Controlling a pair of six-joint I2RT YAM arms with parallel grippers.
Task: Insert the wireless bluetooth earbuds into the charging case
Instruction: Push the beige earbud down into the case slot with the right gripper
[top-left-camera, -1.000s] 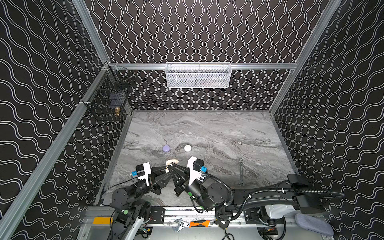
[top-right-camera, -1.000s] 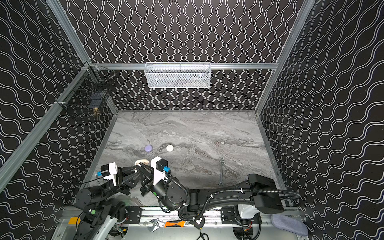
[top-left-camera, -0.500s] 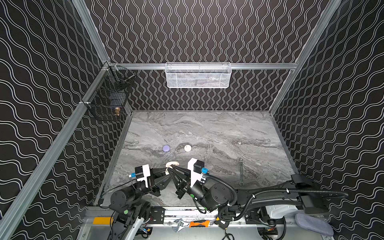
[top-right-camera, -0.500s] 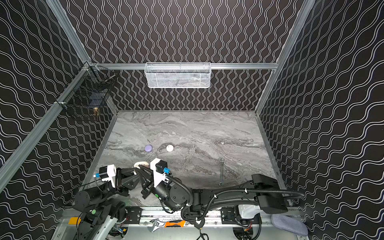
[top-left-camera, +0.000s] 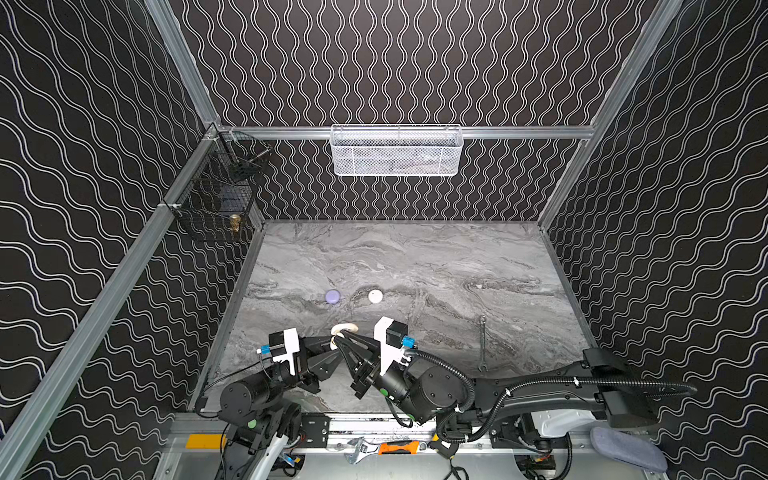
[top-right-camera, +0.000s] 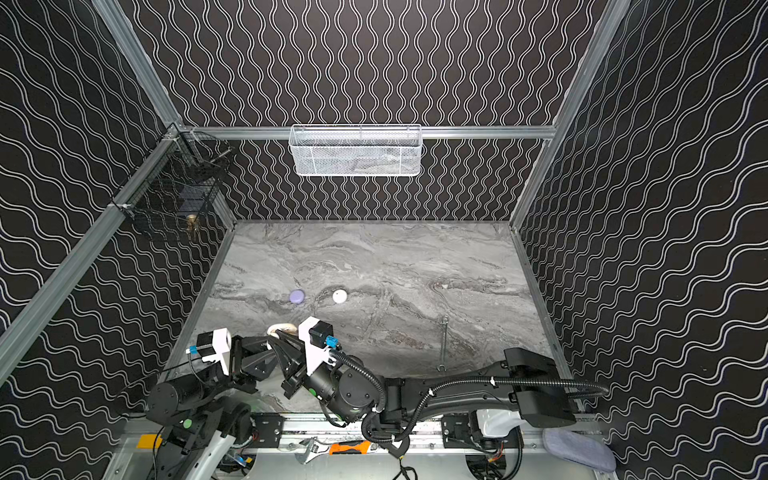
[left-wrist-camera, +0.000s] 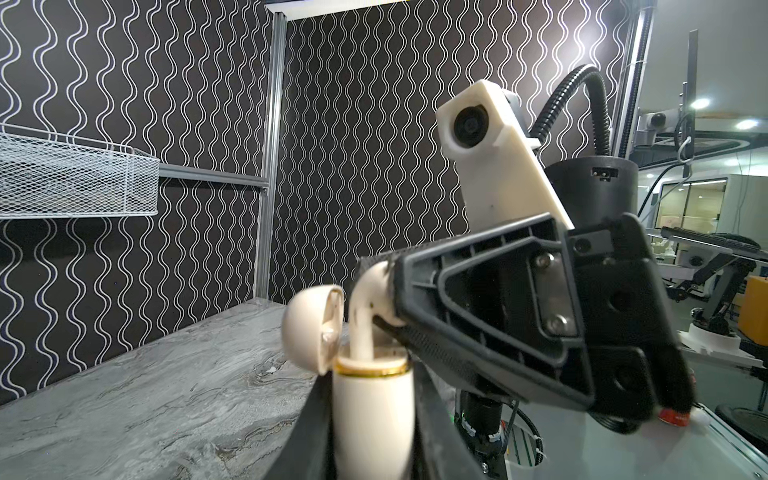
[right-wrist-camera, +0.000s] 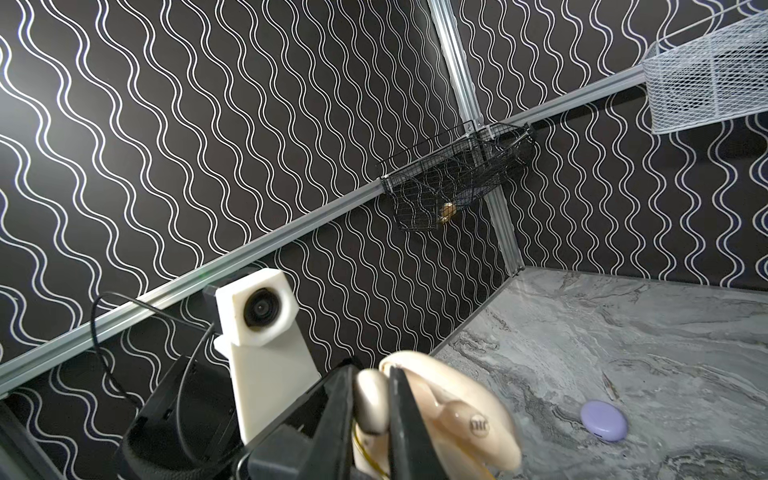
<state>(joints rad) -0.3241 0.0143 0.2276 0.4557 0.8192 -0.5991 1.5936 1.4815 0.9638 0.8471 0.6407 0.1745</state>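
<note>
R gripper (left-wrist-camera: 384, 293) pinches the cream earbud (left-wrist-camera: 362, 309) by its head, jaws nearly shut. L gripper (left-wrist-camera: 372, 419) clamps the cream charging case (left-wrist-camera: 370, 395) upright, lid (left-wrist-camera: 311, 328) flipped open. Bud's stem runs approx. vertical, tip seemingly just inside the gold rim (left-wrist-camera: 370, 368), right under the R jaws, so next move prob. a straight push down. In both top views they meet at approx. 7 o'clock on the table (top-left-camera: 457, 266); lavender case (top-left-camera: 332, 296) & white case (top-left-camera: 375, 296) lie toward 12 o'clock, apart.

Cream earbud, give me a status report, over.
Left gripper shut on cream case, lid open. Right gripper shut on cream earbud, stem tip at case mouth. Nothing blocking.
</note>
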